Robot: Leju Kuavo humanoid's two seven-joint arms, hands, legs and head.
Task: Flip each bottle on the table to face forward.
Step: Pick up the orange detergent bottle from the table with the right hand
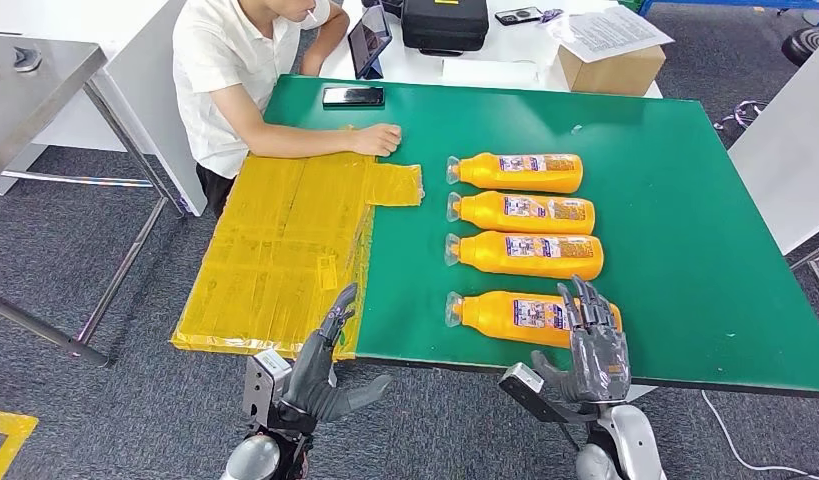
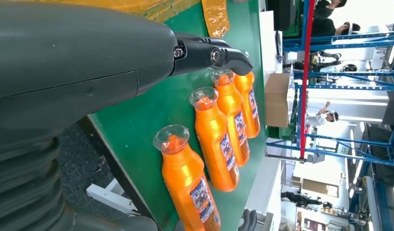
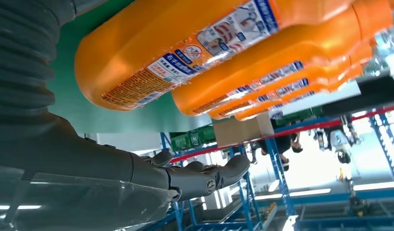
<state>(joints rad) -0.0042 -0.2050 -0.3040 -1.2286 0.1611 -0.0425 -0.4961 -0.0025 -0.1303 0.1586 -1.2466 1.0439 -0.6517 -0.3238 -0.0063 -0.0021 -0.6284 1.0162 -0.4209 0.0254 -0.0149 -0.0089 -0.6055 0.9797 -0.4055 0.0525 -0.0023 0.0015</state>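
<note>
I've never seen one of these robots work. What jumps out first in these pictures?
Four orange bottles lie on their sides in a neat column on the green table, caps pointing toward a yellow taped sheet on the table's left part. The robot's right hand, fingers spread, is at the nearest bottle, and its left hand hangs open at the table's near edge. A person sits at the far left corner, one hand on the sheet.

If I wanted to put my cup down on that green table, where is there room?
The widest bare green lies to the right of the four orange bottles, out to the table edge. A narrower strip runs between the bottle caps and the yellow sheet. The far strip is bare too, apart from the phone. The bottles lie close together, with the right hand at the nearest.
</note>
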